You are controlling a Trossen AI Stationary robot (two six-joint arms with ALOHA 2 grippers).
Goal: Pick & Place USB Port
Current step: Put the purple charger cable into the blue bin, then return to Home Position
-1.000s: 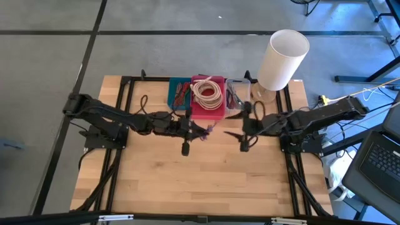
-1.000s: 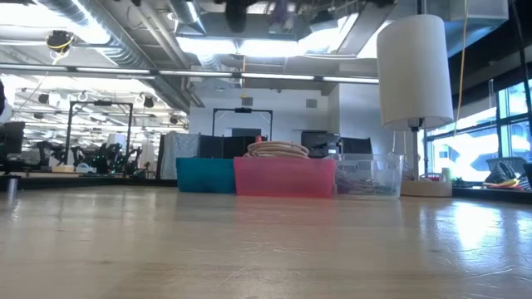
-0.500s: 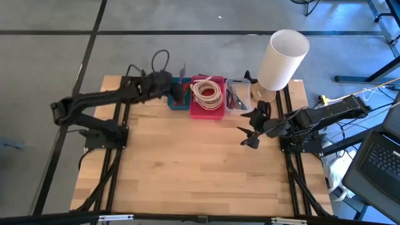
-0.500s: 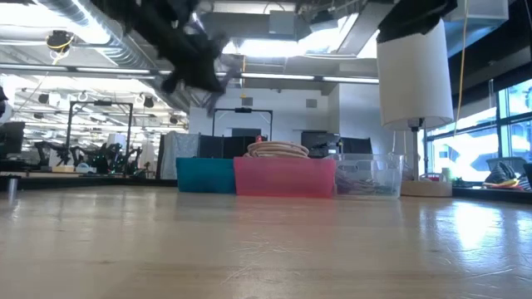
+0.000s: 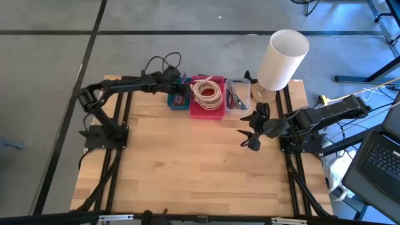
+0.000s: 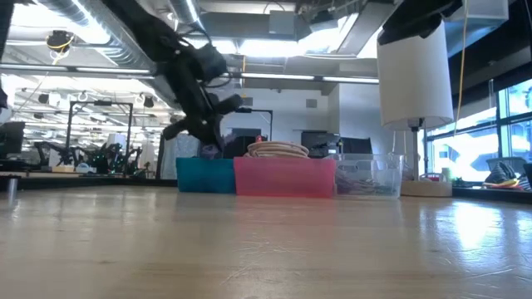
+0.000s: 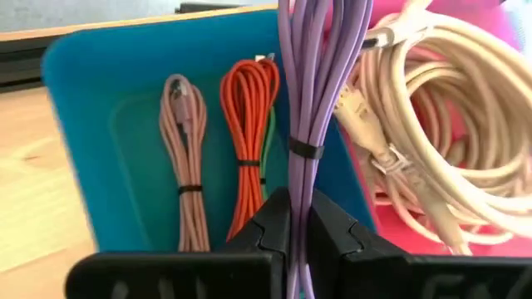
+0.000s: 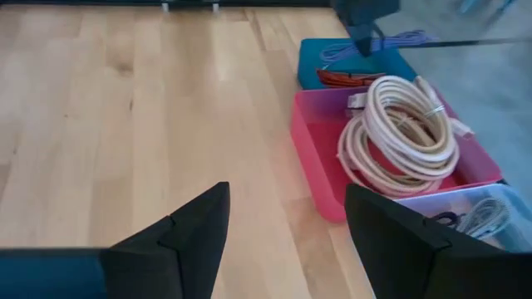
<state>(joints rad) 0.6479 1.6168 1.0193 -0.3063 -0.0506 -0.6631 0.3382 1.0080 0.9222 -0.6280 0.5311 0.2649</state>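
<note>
My left gripper [image 7: 298, 228] is shut on a purple USB cable bundle [image 7: 314, 75] over the teal bin [image 5: 179, 99] at the table's far edge. In the low view it [image 6: 205, 124] hangs just above that bin [image 6: 204, 174]. A pink cable [image 7: 184, 158] and an orange cable [image 7: 249, 133] lie on the bin's floor. The pink bin [image 5: 208, 106] beside it holds coiled cream cables [image 7: 432, 124]. My right gripper [image 5: 250, 134] is open above the table's right side, touching nothing. My left gripper pinches the purple bundle between its two fingers near the middle of the bundle [image 7: 299, 195], just past the black tie [image 7: 305, 149]. The fingers come from above, slanting toward the far edge, in line with the strands. The bundle is off the table, over the teal bin.
A clear bin [image 5: 237, 94] of small cables stands right of the pink bin. A tall white cylinder [image 5: 282, 59] on a wooden base stands at the far right corner. Bare wooden table top [image 5: 187, 162] stretches in front of the bins.
My left gripper has carried the purple bundle from above the table's middle toward the far edge, swinging out left of the bins, then in over the teal bin and down. My right gripper has drawn back a little toward the right edge.
</note>
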